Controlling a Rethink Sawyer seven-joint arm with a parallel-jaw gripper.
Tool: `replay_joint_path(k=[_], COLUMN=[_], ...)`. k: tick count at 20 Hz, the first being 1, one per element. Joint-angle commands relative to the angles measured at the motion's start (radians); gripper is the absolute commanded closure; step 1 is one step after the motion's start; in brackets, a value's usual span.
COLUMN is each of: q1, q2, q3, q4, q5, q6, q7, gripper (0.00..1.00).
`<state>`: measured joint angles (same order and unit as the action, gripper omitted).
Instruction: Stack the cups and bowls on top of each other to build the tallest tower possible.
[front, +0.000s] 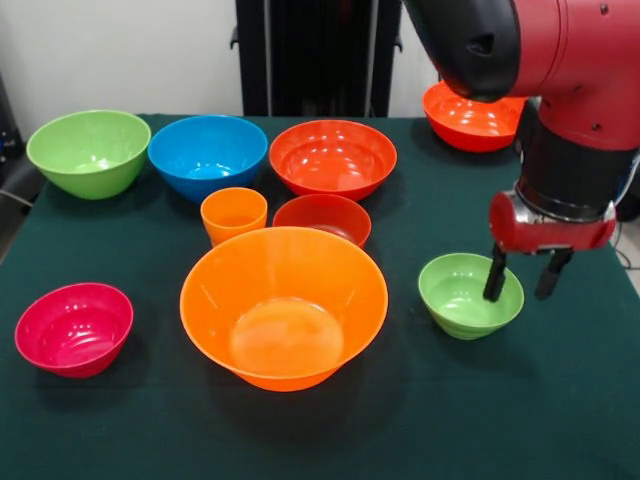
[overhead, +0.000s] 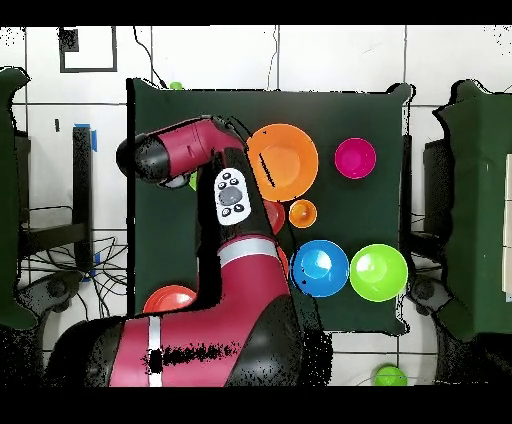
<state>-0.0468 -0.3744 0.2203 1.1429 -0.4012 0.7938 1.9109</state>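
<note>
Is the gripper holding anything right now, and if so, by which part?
Nothing is lifted yet. The gripper is open, its jaws over the right-side rim of the small green bowl, one inside and one outside. The bowl sits on the table.

Bowls counted on the table: eight. One large orange bowl (front: 284, 305), three red-orange bowls — (front: 333, 158), a smaller one (front: 322, 218), and one at the far corner (front: 470, 122) — two green, large (front: 88, 151) and small (front: 468, 294), one blue (front: 207, 154), one pink (front: 74, 327). Cups seen: one, orange (front: 233, 213).
</note>
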Motion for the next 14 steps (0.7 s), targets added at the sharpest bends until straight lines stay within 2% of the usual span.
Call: replay_joint_path(k=[1, 5, 9, 14], q1=[0.004, 0.02, 0.039, 0.051], q2=[0.106, 0.143, 0.169, 0.204], q3=[0.037, 0.022, -0.034, -0.084], q4=[-0.15, -0.158, -0.151, -0.17], q5=[0.001, -0.01, -0.064, -0.08], q6=[0.047, 0.019, -0.023, -0.013], q7=[0.005, 0.025, 0.034, 0.034], gripper=[0.0, 0.0, 0.0, 0.0])
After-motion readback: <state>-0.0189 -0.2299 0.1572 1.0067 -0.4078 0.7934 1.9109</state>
